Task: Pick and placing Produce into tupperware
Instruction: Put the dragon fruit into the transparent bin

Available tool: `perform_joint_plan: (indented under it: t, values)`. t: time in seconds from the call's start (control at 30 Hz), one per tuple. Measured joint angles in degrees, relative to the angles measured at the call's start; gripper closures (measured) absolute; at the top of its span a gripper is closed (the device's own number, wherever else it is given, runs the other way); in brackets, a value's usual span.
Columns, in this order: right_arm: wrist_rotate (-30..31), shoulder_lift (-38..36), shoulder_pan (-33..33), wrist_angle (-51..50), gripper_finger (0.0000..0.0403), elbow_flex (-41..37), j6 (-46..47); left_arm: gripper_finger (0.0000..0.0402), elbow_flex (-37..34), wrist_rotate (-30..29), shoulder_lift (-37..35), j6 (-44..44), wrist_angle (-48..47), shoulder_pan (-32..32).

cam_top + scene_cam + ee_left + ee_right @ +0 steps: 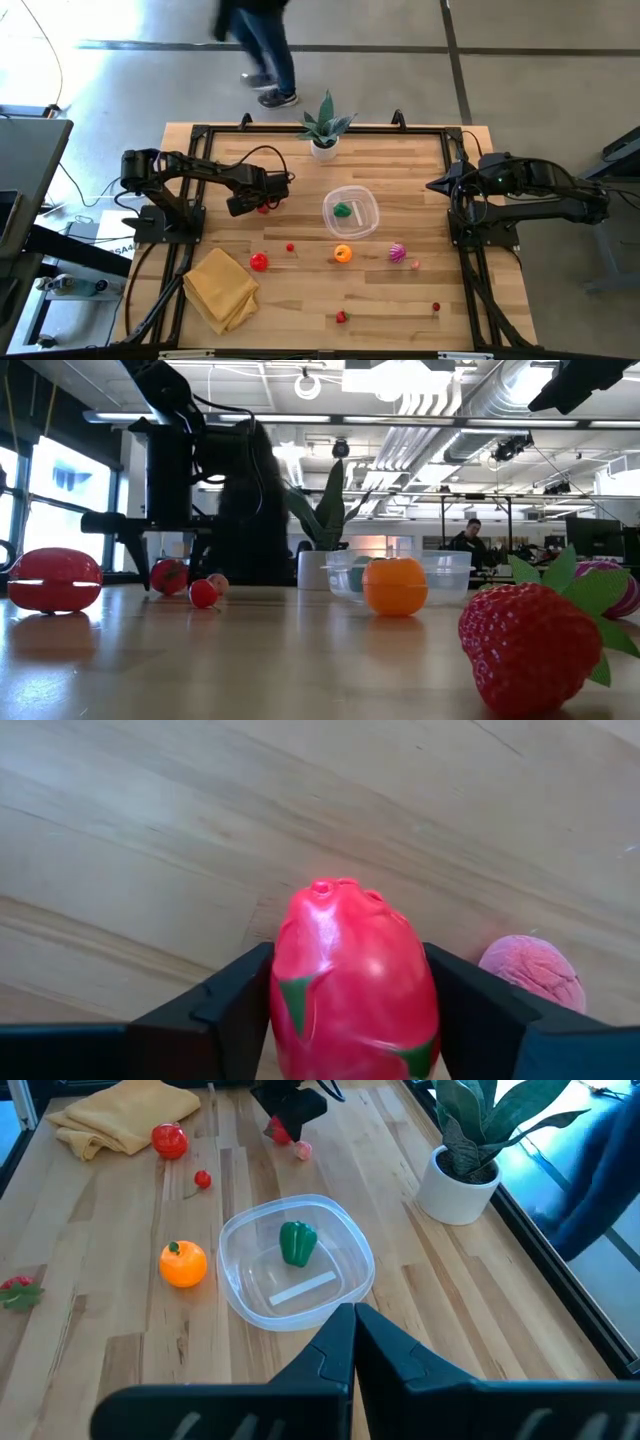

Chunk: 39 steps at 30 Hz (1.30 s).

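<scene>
My left gripper (pixel 258 203) (pixel 350 960) is shut on a red toy fruit with green patches (pixel 350 985) (pixel 168 576), left of the clear tub (pixel 350 212) (pixel 296 1263). A small pink fruit (pixel 532 970) lies on the wood beside it. A green pepper (pixel 297 1242) lies in the tub. On the table rest an orange (pixel 343 254), a magenta piece (pixel 398 252), a red tomato (pixel 259 262), a strawberry (pixel 341 317) and small red bits. My right gripper (pixel 355 1312) (pixel 432 186) waits shut above the table's right side. My left gripper pinches the red fruit by its two long sides (pixel 290 1000), one dark finger (pixel 235 1005) on each. The fingers come from above, slanting in from the table's left. In the low view the fruit's underside is at the table surface; whether it is lifted clear, I cannot tell.
A potted plant (pixel 325 132) stands at the far edge behind the tub. A folded yellow cloth (pixel 220 288) lies at the near left. A person (pixel 260 50) walks on the floor beyond the table. Bare wood lies between the red fruit and the tub.
</scene>
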Motion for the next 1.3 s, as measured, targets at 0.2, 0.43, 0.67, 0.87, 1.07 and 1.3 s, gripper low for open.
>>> perform_joint_plan:
  t: [0.2, 0.43, 0.67, 0.87, 1.07, 1.3]
  values:
    - [0.0, 0.0, 0.0, 0.0, 0.0403, 0.0, 0.0, 0.0186, 0.0, 0.0, 0.0, 0.0, 0.0, 0.0]
    - [0.0, 0.0, 0.0, 0.0, 0.0403, 0.0, 0.0, 0.0168, 0.0, 0.0, 0.0, 0.2, 0.0, 0.0]
    - [0.0, 0.0, 0.0, 0.0, 0.0403, 0.0, 0.0, 0.0196, 0.0, 0.0, 0.0, 0.0, -0.1, 0.0]
    - [0.0, 0.0, 0.0, 0.0, 0.0403, 0.0, 0.0, 0.0175, 0.0, 0.0, 0.0, 0.0, -0.1, 0.0]
    - [0.0, 0.0, 0.0, 0.0, 0.0403, 0.0, 0.0, 0.0183, 0.0, -0.1, 0.0, 0.0, -0.1, 0.0]
    - [0.0, 0.0, 0.0, 0.0, 0.0403, 0.0, 0.0, 0.0195, 0.0, -0.1, 0.0, -0.6, -0.2, 0.0]
